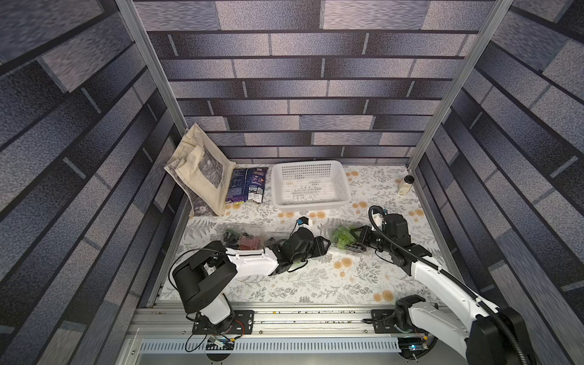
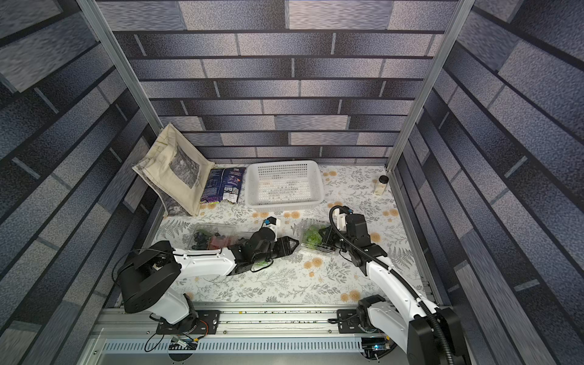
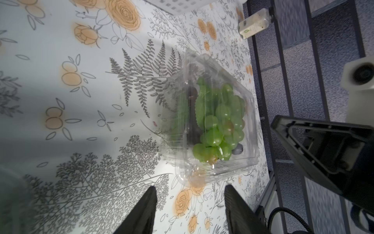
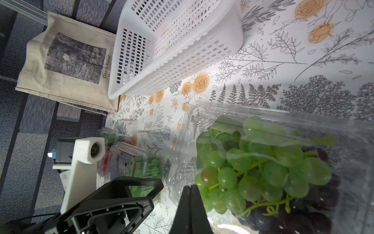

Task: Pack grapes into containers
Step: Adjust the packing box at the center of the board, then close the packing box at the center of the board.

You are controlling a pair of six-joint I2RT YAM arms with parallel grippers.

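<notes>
Your right gripper (image 4: pixel 190 195) is clenched shut at the rim of the clear box (image 4: pixel 182 145) of green grapes (image 4: pixel 253 172), toward the table's (image 1: pixel 316 278) right edge. Your left gripper (image 3: pixel 190 210) gapes empty beside it.

We are in a robotics lab cell dressed up as a home: aluminium posts (image 1: pixel 459 82) hold printed brick-pattern panels (image 1: pixel 300 94) as walls around a tabletop covered with a flowered cloth (image 1: pixel 331 278). Along the tabletop's near edge a left arm (image 1: pixel 252 262) and a right arm (image 1: pixel 442 278) are bolted to a metal rail (image 1: pixel 316 317), with a slotted cable duct (image 1: pixel 284 346) below it. Along the far edge we see staged household props: a canvas tote (image 1: pixel 202 170), a snack bag (image 1: pixel 246 186), a white basket (image 1: pixel 313 207) and a small jar (image 1: pixel 406 186).
</notes>
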